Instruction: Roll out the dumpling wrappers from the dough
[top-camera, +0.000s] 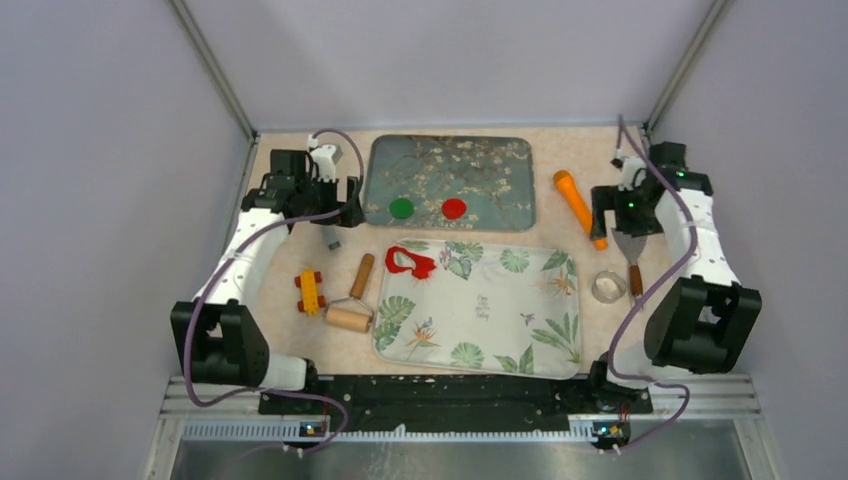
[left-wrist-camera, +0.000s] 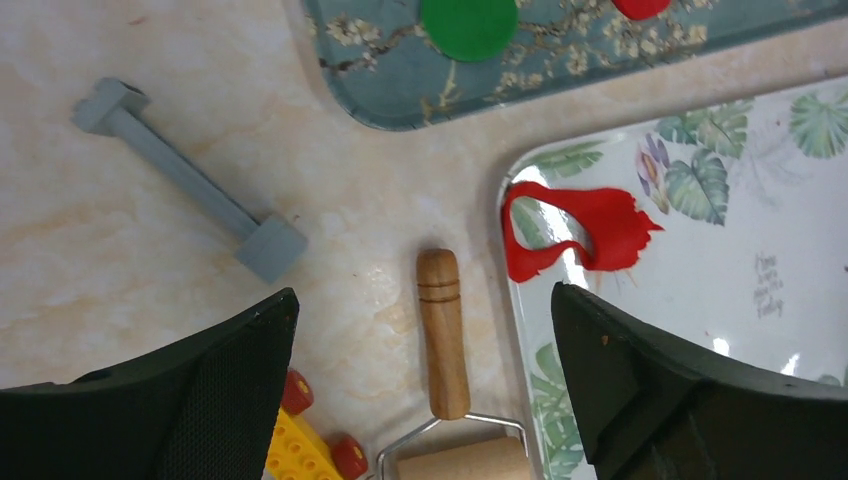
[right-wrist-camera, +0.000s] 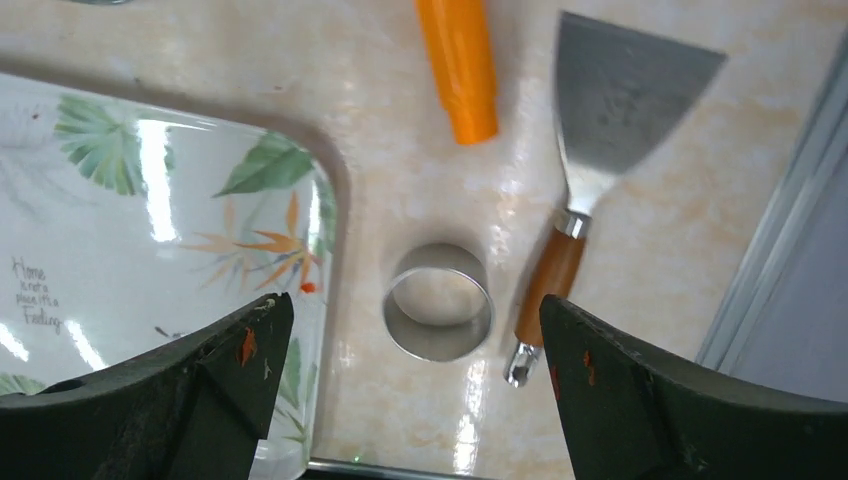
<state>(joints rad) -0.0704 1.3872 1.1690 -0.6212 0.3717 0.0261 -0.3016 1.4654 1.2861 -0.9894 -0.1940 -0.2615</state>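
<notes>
- Nearest is the leaf tray (top-camera: 500, 310), with the ragged red scrap (top-camera: 410, 262) at its far left corner. The rolling pin (top-camera: 350, 300) lies on the worktop (top-camera: 280, 260) just left of the tray, drum near, handle pointing far and a little right.
- My right hand (right-wrist-camera: 412, 300) hangs wide and holds nothing, above the ring cutter (right-wrist-camera: 438, 300). The scraper (right-wrist-camera: 600, 150) lies just right of the cutter.
- My left hand (left-wrist-camera: 422, 300) is also wide and holds nothing. It hangs over the worktop by the far tray's left edge, looking down on the pin's handle.
- Both wrappers look finished, so I judge this step to be closing out. I should lift straight up and keep both hands off the discs and their tray. If the scrap wants another pass, I would take the pin by its handle, closing across it.
- Farthest, on the blossom tray (top-camera: 480, 180), the green wrapper (top-camera: 402, 208) and the red wrapper (top-camera: 454, 208) lie flat, side by side but apart, green on the left. Being round, they have no long axis and point nowhere; the pair lines up left to right.
</notes>
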